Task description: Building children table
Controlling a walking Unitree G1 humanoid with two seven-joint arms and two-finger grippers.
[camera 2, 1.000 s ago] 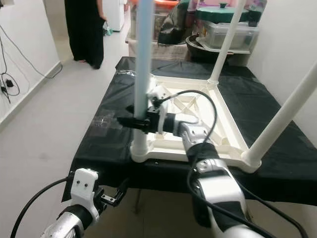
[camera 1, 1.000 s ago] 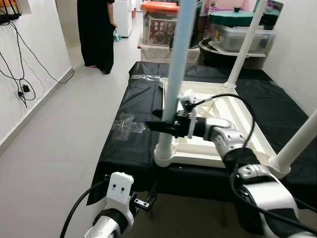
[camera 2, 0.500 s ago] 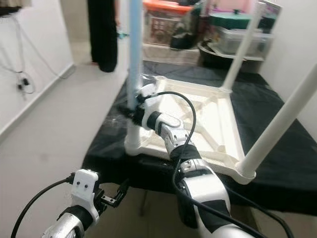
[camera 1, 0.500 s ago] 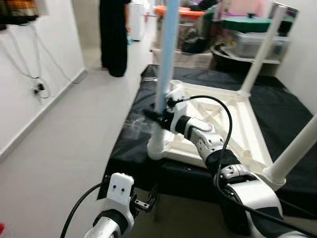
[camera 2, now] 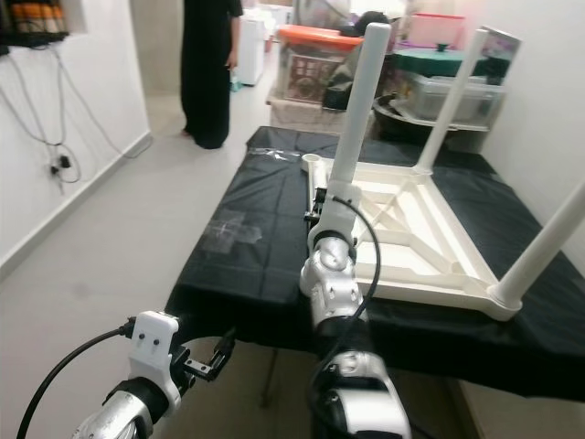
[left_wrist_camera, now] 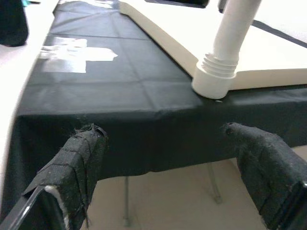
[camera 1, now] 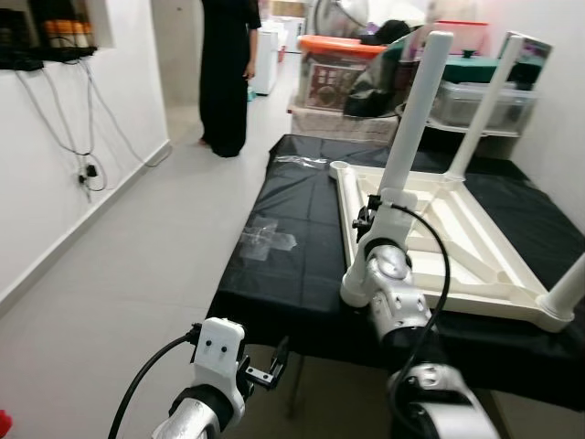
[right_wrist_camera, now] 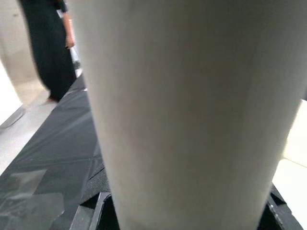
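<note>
Nearest of all, the left gripper (camera 1: 265,370) is in front of the black-covered bench (camera 1: 283,265), a little higher than its near edge, with its two padded fingers (left_wrist_camera: 81,158) spread wide and nothing between them. Just beyond that edge lies the upturned white children's table (camera 1: 457,247), its underside facing up on the black cover. At the table's near corner closest to the left gripper, a white leg (camera 1: 411,123) stands upright in its socket (left_wrist_camera: 213,84). The right arm (camera 1: 388,288) reaches up to this leg, and the right gripper (camera 2: 320,208) sits against its lower part; the leg looms right against the wrist camera (right_wrist_camera: 192,110), but whether the fingers are clamped on it cannot be told. Beside the table, on the cover, lies a clear plastic wrapper (camera 1: 265,240). Farther along, two more legs (camera 1: 480,105) rise from the table's other corners. Past the bench's far end stand storage boxes (camera 1: 334,59), and a person in black (camera 1: 224,73) stands on the floor of the passage.
</note>
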